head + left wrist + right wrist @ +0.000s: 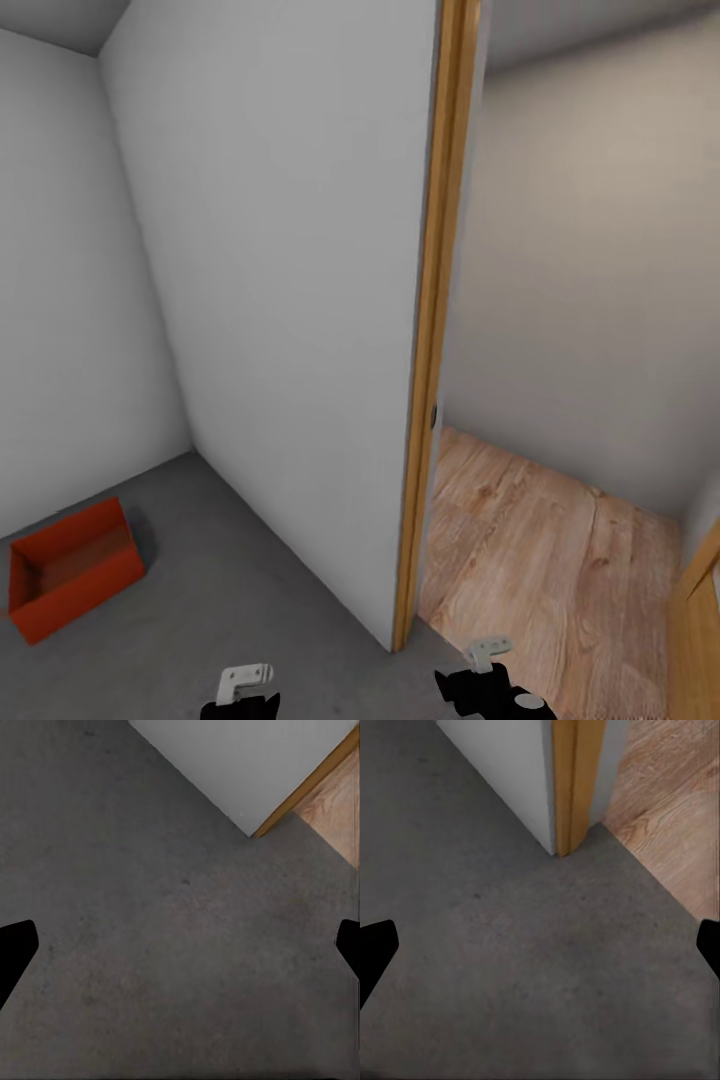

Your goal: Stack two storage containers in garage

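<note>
One orange-red open-topped storage container (pixel 72 568) sits on the dark grey concrete floor (pixel 230 620) of the garage, at the lower left of the head view beside the white wall. Both arms hang low at the bottom edge, far from it. My left gripper (pixel 180 949) is open over bare floor, fingers spread wide with nothing between them. Likewise my right gripper (pixel 540 949) is open above the concrete, close to the door post. The living room is out of view.
A white wall (pixel 300 300) ends in a wooden door frame (pixel 430 330) straight ahead. Through the opening to its right lies light wood plank floor (pixel 560 560). Another wooden edge (pixel 695 620) stands at the far right.
</note>
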